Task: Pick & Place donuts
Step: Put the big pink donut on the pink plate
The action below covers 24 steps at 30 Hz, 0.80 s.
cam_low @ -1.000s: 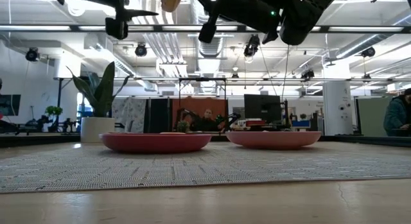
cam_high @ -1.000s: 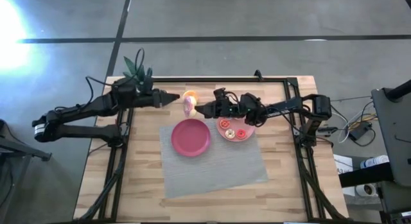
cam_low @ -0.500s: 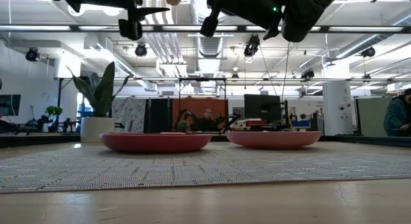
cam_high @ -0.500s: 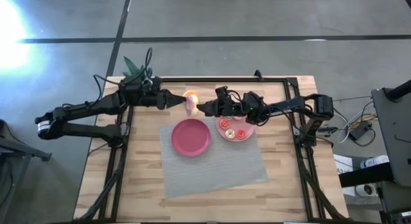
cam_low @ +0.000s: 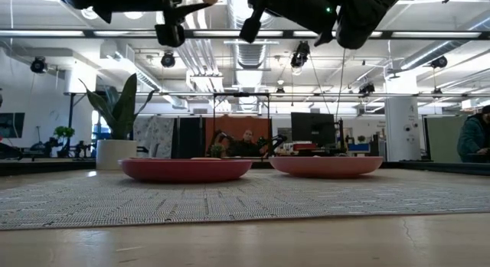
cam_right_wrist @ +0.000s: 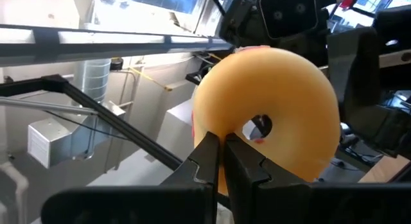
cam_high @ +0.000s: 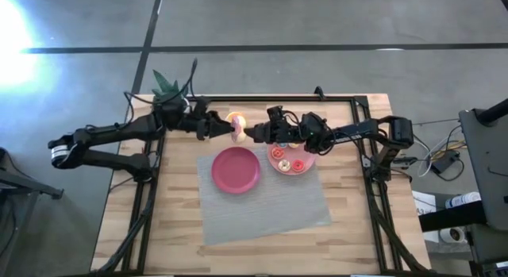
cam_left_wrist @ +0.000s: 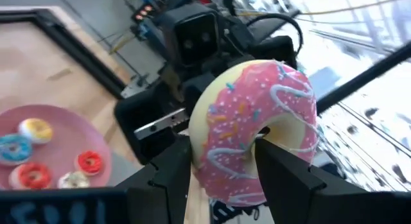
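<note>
The pink-iced donut (cam_high: 236,128) hangs in the air above the table (cam_high: 349,229), just above centre in the high view, caught between the two arms that reach in from either side. It stands on edge, its iced face toward the left arm and its plain tan back toward the right one, which suits a handover: each arm can get at a different part of the ring.

The right gripper (cam_right_wrist: 221,161) has its jaws clenched on the lower rim of the donut; in the right wrist view the two dark tips meet tightly on the tan edge below the hole. The left gripper (cam_left_wrist: 221,169) has its jaws spread, one finger on each side of the donut's lower part, and they appear to touch or nearly touch it. I judge the left jaws not yet clamped, so the right arm carries the weight for now.

Just below the right arm, right of centre in the high view, the pink plate (cam_high: 308,162) holds the small donuts (cam_high: 286,161): red, orange, blue and whitish ones show in the left wrist view. The magenta plate (cam_high: 236,170) lies bare on the upper left part of the grey mat (cam_high: 262,209), likely the place meant for the big donut. A potted plant (cam_high: 168,85) stands at the table's upper left corner.
</note>
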Each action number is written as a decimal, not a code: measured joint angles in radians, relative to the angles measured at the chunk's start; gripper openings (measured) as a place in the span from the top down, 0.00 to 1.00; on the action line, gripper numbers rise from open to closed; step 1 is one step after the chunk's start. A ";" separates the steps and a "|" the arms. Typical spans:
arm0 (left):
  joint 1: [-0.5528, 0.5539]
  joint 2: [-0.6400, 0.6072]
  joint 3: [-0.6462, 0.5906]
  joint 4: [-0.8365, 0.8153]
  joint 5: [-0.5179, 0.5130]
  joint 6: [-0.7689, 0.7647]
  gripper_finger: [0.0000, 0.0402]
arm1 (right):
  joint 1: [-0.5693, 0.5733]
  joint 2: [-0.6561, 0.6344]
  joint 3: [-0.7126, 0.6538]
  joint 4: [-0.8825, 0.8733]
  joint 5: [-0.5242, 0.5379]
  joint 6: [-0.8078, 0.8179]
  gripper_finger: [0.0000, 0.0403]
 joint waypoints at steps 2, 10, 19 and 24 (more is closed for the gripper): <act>0.000 0.021 0.000 0.046 0.025 0.000 0.63 | 0.000 0.000 0.000 0.002 -0.008 0.000 0.98; 0.001 0.049 0.000 0.166 0.136 0.001 0.63 | -0.002 -0.002 0.000 0.005 -0.032 0.004 0.98; 0.002 0.049 0.000 0.153 0.149 0.008 0.78 | -0.032 -0.008 0.000 -0.143 -0.062 0.048 0.90; 0.008 0.044 0.000 0.056 0.118 0.050 0.95 | -0.043 -0.038 -0.002 -0.322 -0.084 0.020 0.77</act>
